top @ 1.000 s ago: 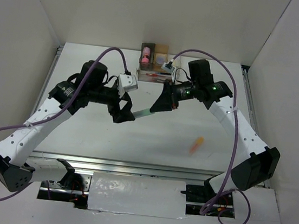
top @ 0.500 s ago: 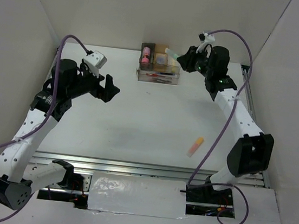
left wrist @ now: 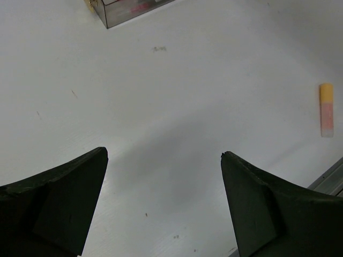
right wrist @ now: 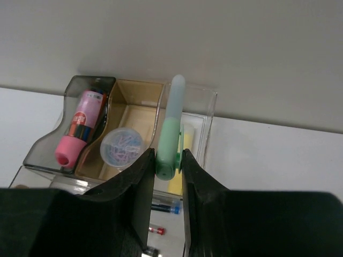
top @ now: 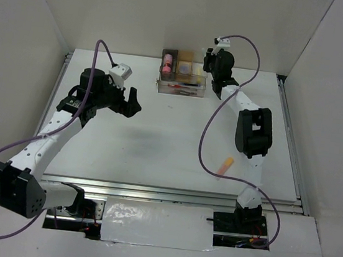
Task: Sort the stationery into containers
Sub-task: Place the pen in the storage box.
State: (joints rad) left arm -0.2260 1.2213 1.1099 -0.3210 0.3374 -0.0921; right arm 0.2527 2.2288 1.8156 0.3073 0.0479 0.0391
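Delivery step, seemingly: pinching the green marker [right wrist: 170,134] between the right jaws, its pale end beyond their tips over the clear box [right wrist: 210,110]. Next, probably: lower, then release inside. Left jaws spread, empty (orange marker [left wrist: 326,110] on the counter [left wrist: 177,107], off to their right).

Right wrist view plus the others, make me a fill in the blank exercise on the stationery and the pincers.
The right pincer is shut on a short marker whose body is ____. The dark grey plastic box holds a stubby cylinder coloured ____. The tan plastic box holds a round pot coloured ____. The left pincer is ____ and holds nothing.
Missing words: green, pink, purple, open.
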